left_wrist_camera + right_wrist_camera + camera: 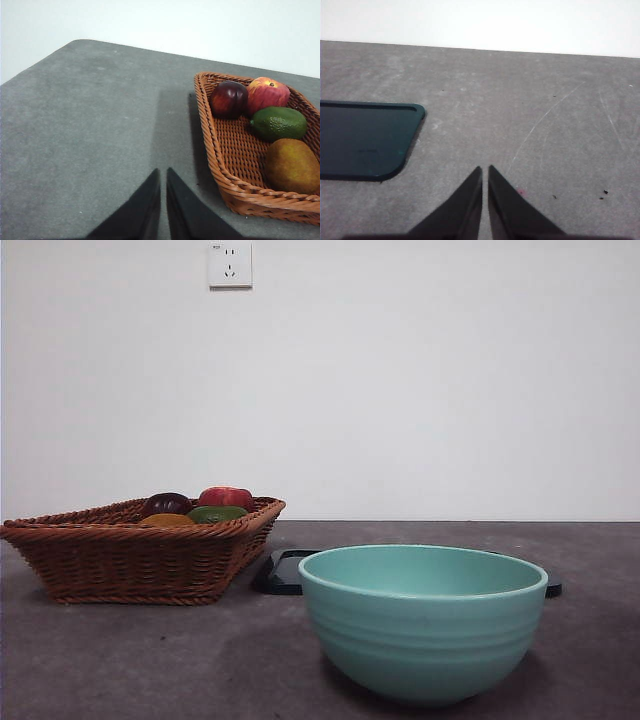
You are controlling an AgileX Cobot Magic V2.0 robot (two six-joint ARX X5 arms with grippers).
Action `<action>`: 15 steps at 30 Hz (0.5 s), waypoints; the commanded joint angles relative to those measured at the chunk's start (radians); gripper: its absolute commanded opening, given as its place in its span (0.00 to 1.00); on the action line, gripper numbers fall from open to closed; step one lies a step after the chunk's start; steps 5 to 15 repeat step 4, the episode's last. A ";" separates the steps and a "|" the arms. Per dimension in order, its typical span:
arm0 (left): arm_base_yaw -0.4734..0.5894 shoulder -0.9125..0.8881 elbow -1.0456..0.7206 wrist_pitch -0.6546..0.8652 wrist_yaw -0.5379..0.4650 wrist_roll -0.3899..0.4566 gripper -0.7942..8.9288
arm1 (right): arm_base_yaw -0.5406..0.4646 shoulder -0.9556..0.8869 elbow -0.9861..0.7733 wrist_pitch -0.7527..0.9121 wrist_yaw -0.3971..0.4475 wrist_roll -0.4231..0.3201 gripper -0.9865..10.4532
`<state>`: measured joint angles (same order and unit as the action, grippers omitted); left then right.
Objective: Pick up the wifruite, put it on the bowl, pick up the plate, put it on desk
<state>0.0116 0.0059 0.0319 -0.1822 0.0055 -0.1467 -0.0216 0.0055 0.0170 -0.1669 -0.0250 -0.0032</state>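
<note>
Wifruite: the wifruite [292, 166] lies in the wicker basket [235, 192], at the end of the fruit row closest to the left pincer. It is an orange-brown oval with dull skin; in the left wrist view its long axis runs roughly along the basket's length, in line with the other fruit. In the front view only its top [166, 520] shows above the basket rim.

Basket contents: four pieces in all, the wifruite, a green avocado-like fruit [278, 123] just beside it, a red fruit [267, 94] and a dark purple fruit [228, 99] side by side at the far end.

Basket place: it stands on the tabletop [120, 660], off to one side of the bowl and apart from it.

Bowl: the mint-green bowl [423, 625] stands upright near the front camera; nothing shows above its rim, and its bottom inside is not visible.

Plate: a dark, flat plate with rounded corners [362, 140] lies on the tabletop behind the bowl, between bowl and basket in the front view [283, 573].

Left pincer: the left pincer [163, 172] is clenched, holding nothing, above bare tabletop beside the basket.

Right pincer: the right pincer [485, 170] is clenched, holding nothing, over bare tabletop near the plate's corner.
</note>
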 commanded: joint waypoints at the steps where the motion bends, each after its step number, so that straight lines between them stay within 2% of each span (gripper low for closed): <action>1: -0.001 -0.002 -0.020 -0.005 0.001 0.010 0.10 | 0.000 -0.002 -0.005 0.014 0.000 -0.006 0.10; 15: -0.001 -0.002 -0.020 -0.005 0.001 0.010 0.10 | 0.000 -0.002 -0.005 0.014 0.000 -0.006 0.10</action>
